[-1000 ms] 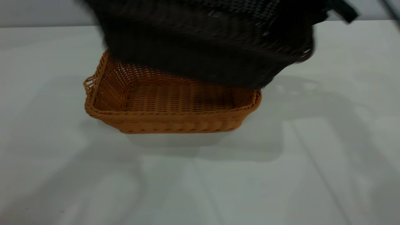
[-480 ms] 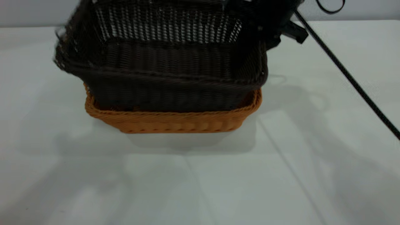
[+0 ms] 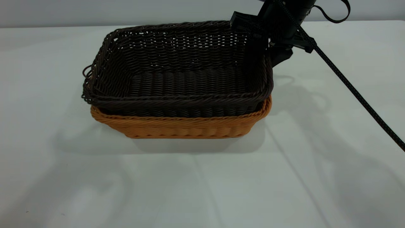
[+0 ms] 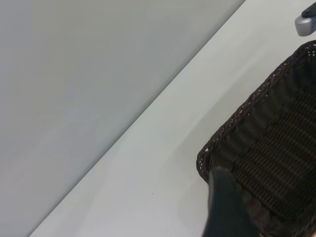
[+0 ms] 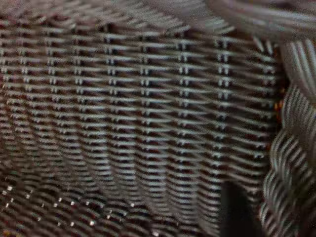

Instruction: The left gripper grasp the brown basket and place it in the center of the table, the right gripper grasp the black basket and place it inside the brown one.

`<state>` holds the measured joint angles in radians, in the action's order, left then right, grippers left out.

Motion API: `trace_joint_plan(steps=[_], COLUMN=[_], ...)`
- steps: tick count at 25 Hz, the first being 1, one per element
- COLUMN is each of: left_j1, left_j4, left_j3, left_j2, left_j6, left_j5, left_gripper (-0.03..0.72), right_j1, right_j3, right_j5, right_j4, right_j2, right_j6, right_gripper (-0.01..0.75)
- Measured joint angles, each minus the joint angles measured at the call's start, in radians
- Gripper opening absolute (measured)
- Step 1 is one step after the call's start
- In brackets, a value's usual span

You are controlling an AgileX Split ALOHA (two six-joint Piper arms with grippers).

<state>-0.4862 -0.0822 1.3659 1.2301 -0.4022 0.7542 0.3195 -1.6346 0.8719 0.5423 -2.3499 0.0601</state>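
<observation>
The black basket sits level, nested inside the brown basket, near the middle of the white table. Only the brown basket's front wall and rim show below it. My right gripper straddles the black basket's right wall at the far corner and is opening, one finger inside and one outside. The right wrist view shows the basket's woven wall and the inner finger beside the braided rim. My left gripper is out of the exterior view, raised off a corner of the black basket.
A black cable runs from the right arm down across the table's right side. A back wall stands behind the table. A grey part shows beyond the basket in the left wrist view.
The right gripper has lowered the black basket from a tilted hold above the brown basket until it sits level inside it. The brown basket has shifted slightly.
</observation>
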Motion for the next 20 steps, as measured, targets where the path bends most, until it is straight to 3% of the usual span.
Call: trace_joint_plan(steps=[5, 8, 14, 20], left_j1=[0.0, 0.0, 0.0, 0.0], left_j4=[-0.001, -0.002, -0.008, -0.099], left_j3=[0.0, 0.0, 0.001, 0.001], left_j2=[-0.006, -0.029, -0.124, -0.256], left_j6=[0.0, -0.001, 0.011, 0.158], left_j5=[0.018, 0.051, 0.181, 0.384], left_gripper=[0.395, 0.395, 0.395, 0.395], right_j1=[0.0, 0.0, 0.0, 0.0], right_j3=[-0.003, -0.003, -0.003, -0.003], right_j5=[0.114, 0.165, 0.265, 0.349], right_j4=[-0.024, -0.098, -0.233, -0.291], right_j2=[0.022, 0.083, 0.283, 0.554], right_j6=[0.073, 0.085, 0.073, 0.073], right_gripper=[0.524, 0.587, 0.572, 0.562])
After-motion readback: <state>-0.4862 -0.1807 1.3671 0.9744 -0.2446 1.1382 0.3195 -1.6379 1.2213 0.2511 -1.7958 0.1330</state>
